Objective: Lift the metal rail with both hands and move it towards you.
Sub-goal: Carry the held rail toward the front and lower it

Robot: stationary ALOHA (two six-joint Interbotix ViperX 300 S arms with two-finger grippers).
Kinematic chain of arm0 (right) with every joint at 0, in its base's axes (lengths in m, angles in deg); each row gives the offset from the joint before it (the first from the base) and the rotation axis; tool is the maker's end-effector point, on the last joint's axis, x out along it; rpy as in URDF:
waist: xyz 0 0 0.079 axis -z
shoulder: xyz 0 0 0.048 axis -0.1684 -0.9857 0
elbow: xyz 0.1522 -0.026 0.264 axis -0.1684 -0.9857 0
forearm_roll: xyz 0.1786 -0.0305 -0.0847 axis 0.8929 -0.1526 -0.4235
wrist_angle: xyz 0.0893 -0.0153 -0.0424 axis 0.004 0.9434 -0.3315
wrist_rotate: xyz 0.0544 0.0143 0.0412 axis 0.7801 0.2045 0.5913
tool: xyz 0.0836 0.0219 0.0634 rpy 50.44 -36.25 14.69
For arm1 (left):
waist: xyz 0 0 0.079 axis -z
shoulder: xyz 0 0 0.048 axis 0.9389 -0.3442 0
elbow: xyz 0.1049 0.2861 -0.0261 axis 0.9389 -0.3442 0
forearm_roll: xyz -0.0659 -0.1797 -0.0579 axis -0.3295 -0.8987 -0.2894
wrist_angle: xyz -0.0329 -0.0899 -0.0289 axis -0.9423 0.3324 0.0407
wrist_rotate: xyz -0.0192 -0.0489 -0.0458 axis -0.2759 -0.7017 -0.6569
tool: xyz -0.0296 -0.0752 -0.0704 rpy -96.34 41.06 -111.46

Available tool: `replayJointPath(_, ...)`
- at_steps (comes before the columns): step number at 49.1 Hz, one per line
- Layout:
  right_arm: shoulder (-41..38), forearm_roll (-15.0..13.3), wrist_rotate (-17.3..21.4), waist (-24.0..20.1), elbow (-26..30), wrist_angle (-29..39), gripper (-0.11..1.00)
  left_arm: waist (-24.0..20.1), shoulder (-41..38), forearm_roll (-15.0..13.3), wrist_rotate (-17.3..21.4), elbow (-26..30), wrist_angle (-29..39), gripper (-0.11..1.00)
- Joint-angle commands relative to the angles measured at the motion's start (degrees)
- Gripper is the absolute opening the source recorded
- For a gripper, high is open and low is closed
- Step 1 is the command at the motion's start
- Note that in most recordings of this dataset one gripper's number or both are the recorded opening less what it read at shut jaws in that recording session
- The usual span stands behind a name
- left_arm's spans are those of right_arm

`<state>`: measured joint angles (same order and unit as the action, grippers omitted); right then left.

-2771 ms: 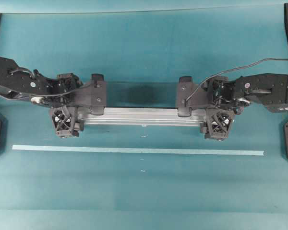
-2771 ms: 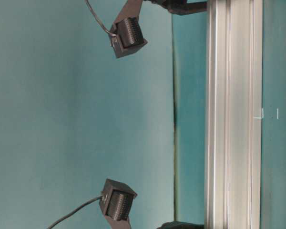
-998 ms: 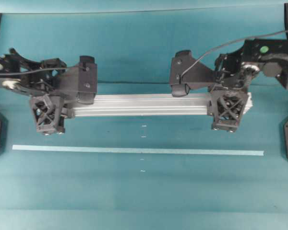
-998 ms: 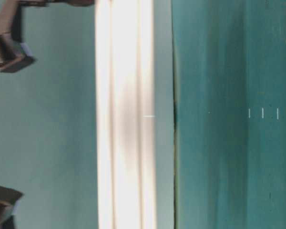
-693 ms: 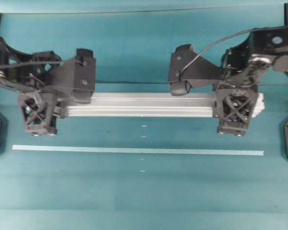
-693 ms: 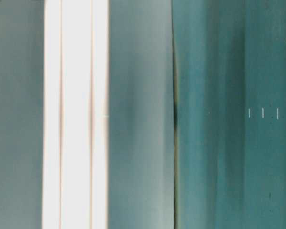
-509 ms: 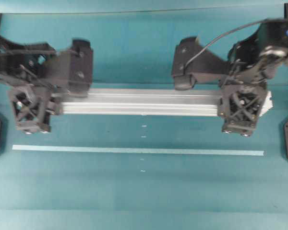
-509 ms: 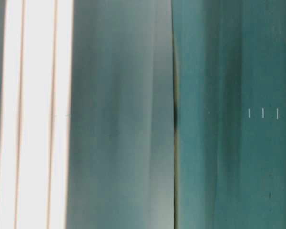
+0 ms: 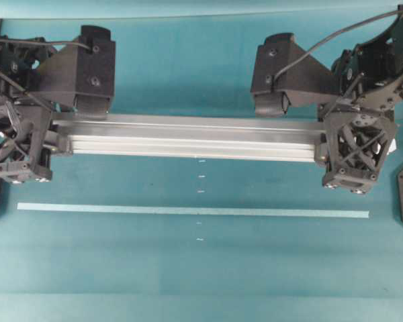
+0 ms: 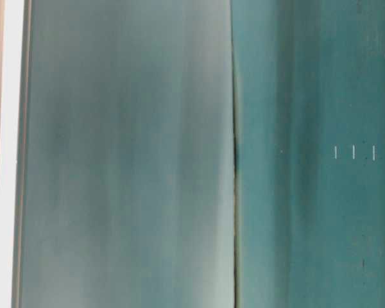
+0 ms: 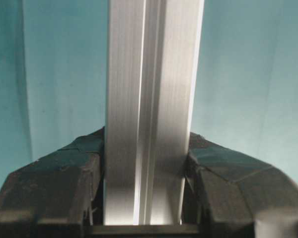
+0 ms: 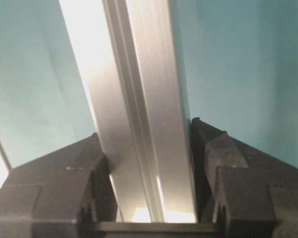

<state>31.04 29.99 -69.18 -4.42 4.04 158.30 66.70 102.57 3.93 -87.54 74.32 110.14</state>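
Left jaws: the left gripper is clamped on the metal rail; in the left wrist view its black fingers press the bar's two side faces, with no gap showing.
Right jaws: the right gripper is clamped on the same rail; one finger sits against each side of the bar.
Rail: in the overhead view the metal rail runs from 9 o'clock to 3 o'clock across the upper middle, its grooves lengthwise, its ends hidden at the two grippers.
Left gripper outward: the left gripper is at the rail's 9 o'clock end, its wrist block at about 11 o'clock from the picture's middle.
Right gripper outward: the right gripper is at the rail's 3 o'clock end, a thin cable arcing off toward 1 o'clock.
Tape strip: a pale strip lies on the teal table at 6 o'clock of the rail, parallel to it and apart from it.
Table-level view: blurred; only a bright band at the 9 o'clock edge, which may be the rail.
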Motion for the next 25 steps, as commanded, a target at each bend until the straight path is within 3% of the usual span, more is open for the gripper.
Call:
replayJointPath(1, 0.7, 0.5, 2.9, 0.3, 1.9, -0.2, 0.42, 0.0, 0.6, 0.3, -1.9, 2.2, -0.3, 0.32)
replayJointPath(16, 0.3, 0.4, 3.0, -0.3, 1.2, -0.2, 0.43, 0.3, 0.6, 0.3, -2.7, 1.1, -0.7, 0.32)
replayJointPath(25, -0.5, 0.3, 3.3, -1.9, -0.3, -0.6, 0.42, 0.3, 0.9, 0.3, -7.0, -2.3, -2.1, 0.32)
